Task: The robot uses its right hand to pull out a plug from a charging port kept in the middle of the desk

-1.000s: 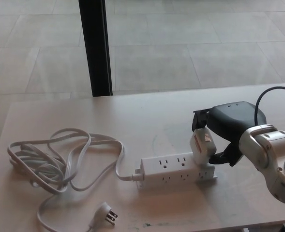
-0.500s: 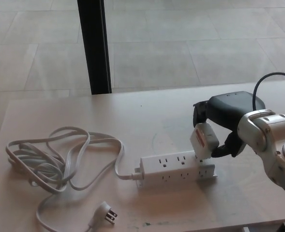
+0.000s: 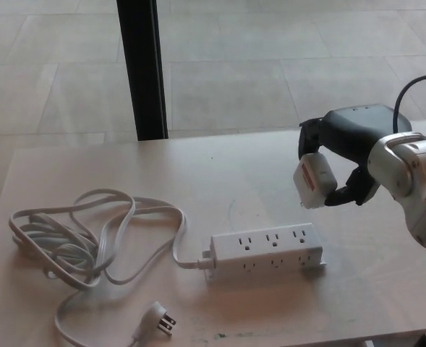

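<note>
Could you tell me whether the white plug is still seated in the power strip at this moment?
No, the right hand holds the white plug in the air, clear above the power strip, whose outlets all show empty.

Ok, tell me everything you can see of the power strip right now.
The power strip is a white, plastic-looking block lying flat mid-desk, long side across the view. Outlets show on its top and front faces, all empty. Its white cord leaves the left end, loops loosely and ends in an unplugged plug. Nothing else touches it.
</note>
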{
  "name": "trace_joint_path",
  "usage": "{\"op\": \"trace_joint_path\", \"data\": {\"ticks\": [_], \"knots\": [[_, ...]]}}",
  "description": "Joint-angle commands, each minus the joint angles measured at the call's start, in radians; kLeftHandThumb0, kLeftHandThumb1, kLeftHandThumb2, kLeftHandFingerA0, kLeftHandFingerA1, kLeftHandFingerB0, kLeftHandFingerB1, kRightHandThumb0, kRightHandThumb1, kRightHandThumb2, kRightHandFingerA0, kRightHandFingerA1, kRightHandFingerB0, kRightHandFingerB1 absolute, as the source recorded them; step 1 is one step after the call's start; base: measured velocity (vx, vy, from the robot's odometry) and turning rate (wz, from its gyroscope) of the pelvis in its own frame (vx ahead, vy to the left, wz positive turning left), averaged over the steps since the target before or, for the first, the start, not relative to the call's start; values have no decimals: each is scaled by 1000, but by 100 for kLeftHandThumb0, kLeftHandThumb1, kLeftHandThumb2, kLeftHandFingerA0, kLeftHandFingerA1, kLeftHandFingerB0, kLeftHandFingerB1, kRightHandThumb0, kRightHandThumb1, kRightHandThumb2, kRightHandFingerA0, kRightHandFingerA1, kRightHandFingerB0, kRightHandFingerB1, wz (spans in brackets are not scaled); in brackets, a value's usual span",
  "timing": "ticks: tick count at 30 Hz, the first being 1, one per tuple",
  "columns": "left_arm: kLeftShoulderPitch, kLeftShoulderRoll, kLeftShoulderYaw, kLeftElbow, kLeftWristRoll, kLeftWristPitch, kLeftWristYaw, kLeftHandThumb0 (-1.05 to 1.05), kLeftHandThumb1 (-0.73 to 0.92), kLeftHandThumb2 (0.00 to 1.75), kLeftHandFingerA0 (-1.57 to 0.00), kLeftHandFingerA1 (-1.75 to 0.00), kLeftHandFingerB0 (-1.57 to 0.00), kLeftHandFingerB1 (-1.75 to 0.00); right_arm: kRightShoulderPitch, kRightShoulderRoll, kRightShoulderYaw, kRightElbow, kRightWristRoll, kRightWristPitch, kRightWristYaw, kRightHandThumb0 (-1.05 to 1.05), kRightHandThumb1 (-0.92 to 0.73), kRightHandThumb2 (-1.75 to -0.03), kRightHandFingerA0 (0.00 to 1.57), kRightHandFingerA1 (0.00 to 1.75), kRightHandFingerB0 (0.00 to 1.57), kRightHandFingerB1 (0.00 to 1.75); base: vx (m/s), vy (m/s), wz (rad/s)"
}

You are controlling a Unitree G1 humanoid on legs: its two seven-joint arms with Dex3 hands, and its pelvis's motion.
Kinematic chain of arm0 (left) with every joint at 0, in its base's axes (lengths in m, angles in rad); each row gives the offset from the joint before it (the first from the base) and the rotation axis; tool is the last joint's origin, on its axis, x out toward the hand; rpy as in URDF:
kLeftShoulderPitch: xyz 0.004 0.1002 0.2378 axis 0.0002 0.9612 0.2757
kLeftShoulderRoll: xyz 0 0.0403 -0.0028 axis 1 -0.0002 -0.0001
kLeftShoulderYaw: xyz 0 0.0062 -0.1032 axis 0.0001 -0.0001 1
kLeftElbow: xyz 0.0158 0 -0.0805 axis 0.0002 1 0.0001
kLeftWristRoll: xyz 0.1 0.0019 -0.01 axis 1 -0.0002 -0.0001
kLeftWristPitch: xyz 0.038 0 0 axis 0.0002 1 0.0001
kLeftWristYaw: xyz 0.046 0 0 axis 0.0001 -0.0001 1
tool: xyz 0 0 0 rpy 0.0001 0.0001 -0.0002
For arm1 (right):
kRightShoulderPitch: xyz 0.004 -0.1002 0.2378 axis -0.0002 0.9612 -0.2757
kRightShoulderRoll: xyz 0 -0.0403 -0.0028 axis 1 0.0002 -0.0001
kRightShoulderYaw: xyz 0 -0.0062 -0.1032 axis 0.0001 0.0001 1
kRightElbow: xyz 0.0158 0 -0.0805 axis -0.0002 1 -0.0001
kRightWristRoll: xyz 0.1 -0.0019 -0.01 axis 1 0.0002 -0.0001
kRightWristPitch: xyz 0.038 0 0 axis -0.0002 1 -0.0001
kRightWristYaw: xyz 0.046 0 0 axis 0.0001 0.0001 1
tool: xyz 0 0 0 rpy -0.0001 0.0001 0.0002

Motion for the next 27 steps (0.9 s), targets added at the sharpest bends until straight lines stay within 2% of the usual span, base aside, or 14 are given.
{"op": "trace_joint_path", "data": {"ticks": [1, 2, 6, 8, 9, 10, 11, 16, 17, 20, 22, 23, 26, 27], "knots": [[21, 10, 7, -14, -11, 4, -3, -84, 81, 120, -25, -57, -4, -26, -28, -28, -17, -11, 9, -9, 17, -39, -53, -96, 90, 175, 77, 139, 0, 0, 0], [20, 12, -1, -7, 1, -3, 8, -87, 92, 82, -34, -51, -7, -33, -37, -37, -19, -6, 7, -10, 18, -36, -51, -102, 92, 175, 76, 118, 0, 0, 0], [14, 16, -1, 23, 0, -16, -2, -85, 82, 120, -31, -61, -3, -29, -59, -61, -42, -3, 15, 1, 30, -39, -53, -101, 88, 175, 75, 128, 0, 0, 0], [9, 16, 4, 32, -7, -16, -5, -85, 81, 118, -29, -59, -7, -27, -69, -79, -49, 5, 16, -2, 39, -40, -51, -103, 89, 175, 74, 101, 0, 0, 0], [9, 16, 5, 30, -8, -12, -5, -91, 91, 84, -29, -51, -3, -28, -68, -84, -53, 8, 20, -10, 33, -39, -51, -104, 89, 175, 72, 124, 0, 0, 0], [9, 15, 7, 24, -12, -4, -6, -92, 88, 121, -29, -58, -9, -16, -59, -100, -62, 13, 27, -24, 19, -36, -51, -105, 89, 175, 75, 128, 0, 0, 0], [12, 12, 10, 14, -17, 2, -8, -83, 81, 118, -27, -59, -5, -27, -48, -119, -69, 19, 28, -32, 11, -34, -51, -98, 90, 175, 76, 143, 0, 0, 0], [17, 12, 0, 26, -1, -23, -8, -87, 85, 123, -26, -57, -1, -20, 7, -193, -84, 27, 35, -54, 16, -35, -57, -87, 85, 175, 76, 132, 0, 0, 0], [18, 8, 9, 18, -13, -10, -7, -83, 81, 121, -27, -58, 0, -24, 21, -209, -83, 39, 29, -40, 25, -36, -61, -84, 83, 165, 77, 71, 0, 0, 0], [13, 9, 19, 25, -27, 3, -20, -82, 79, 117, -27, -59, -4, -28, 53, -233, -85, 102, 36, -41, 11, -38, -65, -73, 84, 167, 78, 119, 0, 0, 0], [19, 10, 20, 12, -28, 6, -25, -84, 81, 121, -24, -58, -1, -23, 71, -237, -88, 129, 40, -60, -22, -43, -52, -98, 111, 129, 84, 105, 0, 0, 0], [20, 11, 21, 16, -28, 0, -36, -91, 92, 84, -24, -52, -3, -27, 90, -236, -88, 143, 42, -62, -37, -40, -70, -72, 82, 158, 84, 105, 0, 0, 0], [17, 12, 17, 23, -22, -7, -36, -92, 91, 85, -25, -53, -5, -29, 108, -225, -78, 166, 34, -56, -48, -39, -66, -76, 80, 148, 74, 76, 0, 0, 0], [17, 10, 21, 24, -27, -3, -37, -84, 80, 118, -25, -58, -4, -27, 113, -223, -78, 169, 34, -60, -56, -42, -61, -80, 80, 151, 70, 71, 0, 0, 0]]}}
